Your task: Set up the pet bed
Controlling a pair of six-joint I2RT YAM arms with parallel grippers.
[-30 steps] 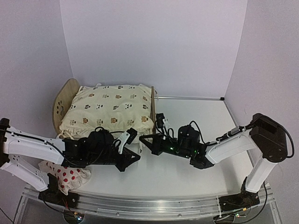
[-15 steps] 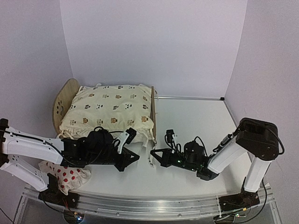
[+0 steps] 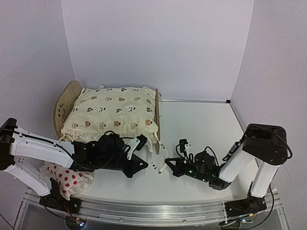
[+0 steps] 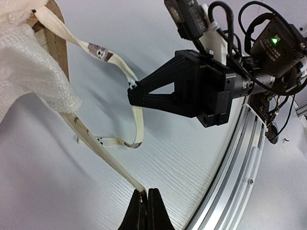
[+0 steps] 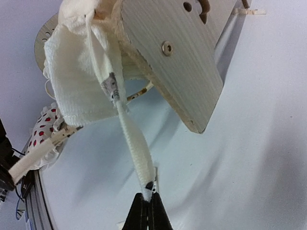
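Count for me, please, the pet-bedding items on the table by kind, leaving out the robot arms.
Wooden pet bed frame: 1
Animal-print cushion: 1
Red-spotted pillow: 1
Total: 3

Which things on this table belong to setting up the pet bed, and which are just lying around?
Part of the job:
pet bed
animal-print cushion on it
left gripper, shut on one cushion tie
right gripper, shut on a second cushion tie

Just lying about:
red-spotted white pillow by the near left edge, in neither gripper
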